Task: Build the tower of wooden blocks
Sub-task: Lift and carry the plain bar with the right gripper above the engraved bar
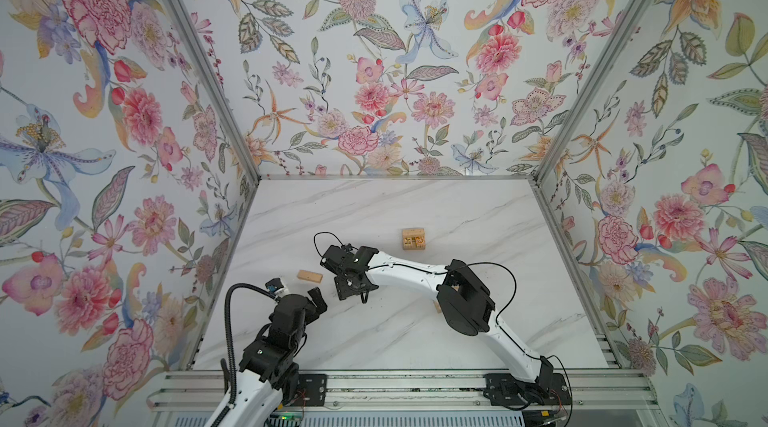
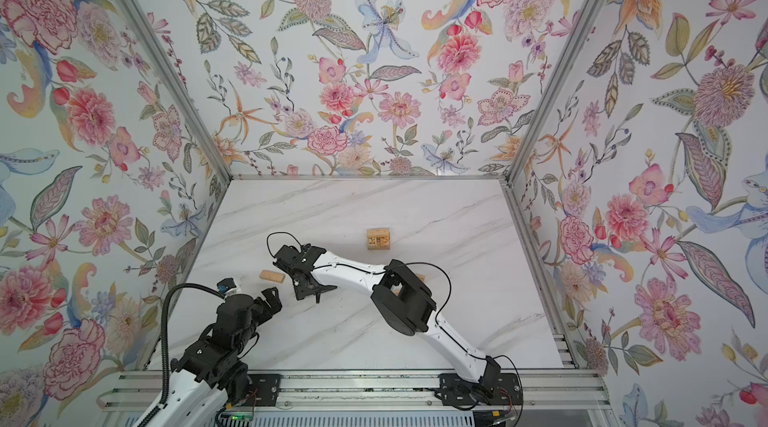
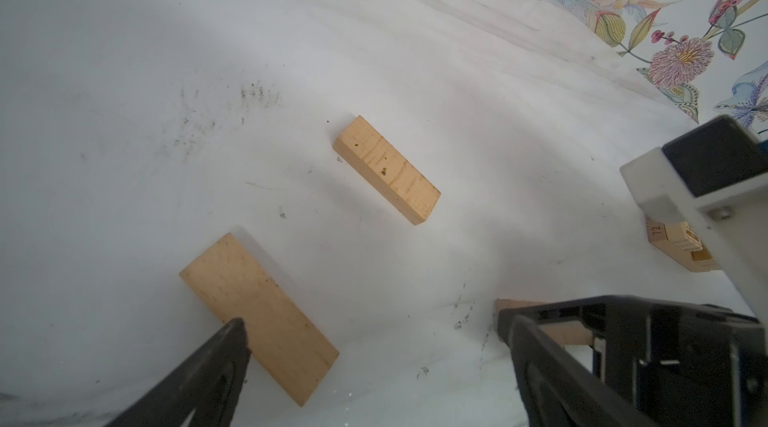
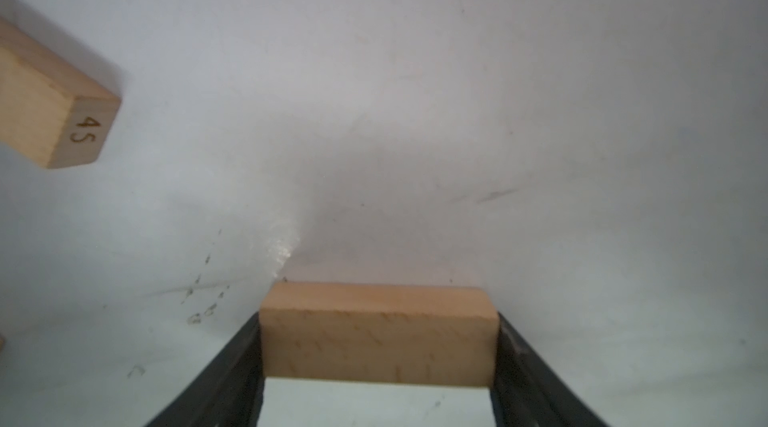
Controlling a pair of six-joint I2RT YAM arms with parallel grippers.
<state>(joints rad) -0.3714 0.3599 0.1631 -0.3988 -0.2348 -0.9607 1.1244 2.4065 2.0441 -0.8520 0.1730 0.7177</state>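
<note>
Our right end effector (image 4: 379,323) clamps a block (image 4: 376,341) by its ends, while our left end effector (image 1: 318,302) gapes wide.

White marble-patterned tabletop (image 1: 415,204), grey diagonal veins, boxed on three sides by floral wallpaper walls (image 1: 374,50): pink, orange, blue blooms on pale ground. Aluminium corner posts (image 1: 199,59) rise at back corners. Slotted aluminium rail (image 1: 415,387) runs along front edge. Dark scuff marks (image 3: 199,125) speckle tabletop in left wrist view.
</note>
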